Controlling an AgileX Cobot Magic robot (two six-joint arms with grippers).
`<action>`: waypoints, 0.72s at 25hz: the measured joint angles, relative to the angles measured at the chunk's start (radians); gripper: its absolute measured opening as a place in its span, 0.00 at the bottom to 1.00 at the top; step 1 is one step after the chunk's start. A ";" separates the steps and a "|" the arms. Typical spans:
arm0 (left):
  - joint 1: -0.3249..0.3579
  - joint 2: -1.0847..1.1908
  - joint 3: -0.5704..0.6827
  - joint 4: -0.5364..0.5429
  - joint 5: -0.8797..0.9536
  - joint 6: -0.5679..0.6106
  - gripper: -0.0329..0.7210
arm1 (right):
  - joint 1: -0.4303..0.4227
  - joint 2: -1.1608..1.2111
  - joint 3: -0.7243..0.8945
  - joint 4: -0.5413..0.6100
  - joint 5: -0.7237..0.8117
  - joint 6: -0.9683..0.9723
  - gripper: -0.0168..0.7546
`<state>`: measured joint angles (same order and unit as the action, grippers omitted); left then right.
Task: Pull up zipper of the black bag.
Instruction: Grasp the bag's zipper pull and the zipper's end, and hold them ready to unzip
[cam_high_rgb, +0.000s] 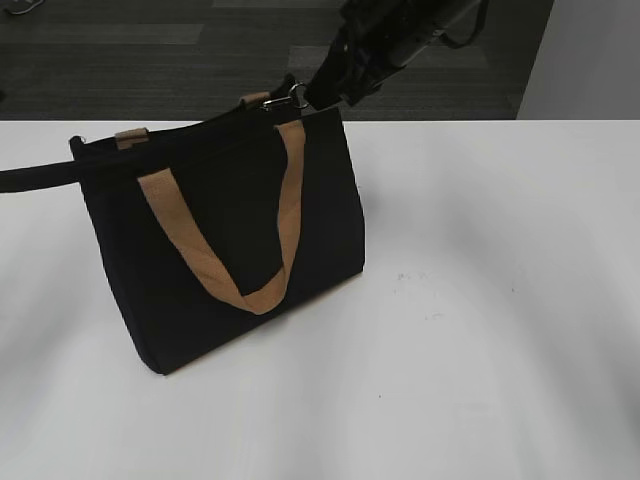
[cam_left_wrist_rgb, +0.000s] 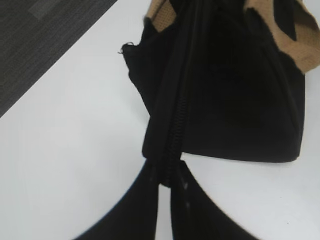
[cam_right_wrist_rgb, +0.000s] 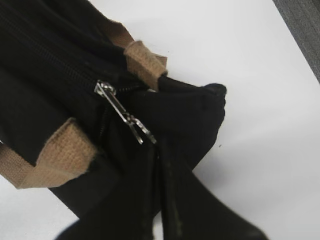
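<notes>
Currently the right pincer (cam_right_wrist_rgb: 159, 152) is clenched on the zipper (cam_right_wrist_rgb: 125, 114), whose silver pull runs up-left from its tips. Left pincer (cam_left_wrist_rgb: 165, 186) is clamped on the opposite zipper end of the black bag (cam_high_rgb: 230, 240), which stands upright on the white worktop (cam_high_rgb: 480, 330).

Black bag (cam_high_rgb: 230, 250) upright on table (cam_high_rgb: 480, 350), left of middle. Right gripper (cam_right_wrist_rgb: 157, 150) at bag's far top corner, fingertips closed on zipper (cam_right_wrist_rgb: 125, 112) pull; zip line runs away from it along bag top. Left gripper (cam_left_wrist_rgb: 165, 182) beyond opposite top end, pinching zipper end. Front handle (cam_high_rgb: 235, 250) hangs below, between grippers.
</notes>
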<state>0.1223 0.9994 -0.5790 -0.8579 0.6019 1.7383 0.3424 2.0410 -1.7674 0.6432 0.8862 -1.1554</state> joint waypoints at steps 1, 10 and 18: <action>0.000 0.000 0.000 0.000 -0.007 -0.001 0.08 | 0.000 0.000 0.000 0.000 0.002 0.002 0.02; 0.000 0.000 0.000 -0.025 -0.044 -0.014 0.08 | -0.001 0.000 0.000 0.001 0.003 0.006 0.03; 0.003 0.000 0.000 -0.093 -0.010 -0.015 0.40 | -0.020 0.000 0.000 0.073 -0.024 0.010 0.47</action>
<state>0.1258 0.9994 -0.5790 -0.9504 0.5916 1.7228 0.3220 2.0410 -1.7674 0.7166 0.8620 -1.1454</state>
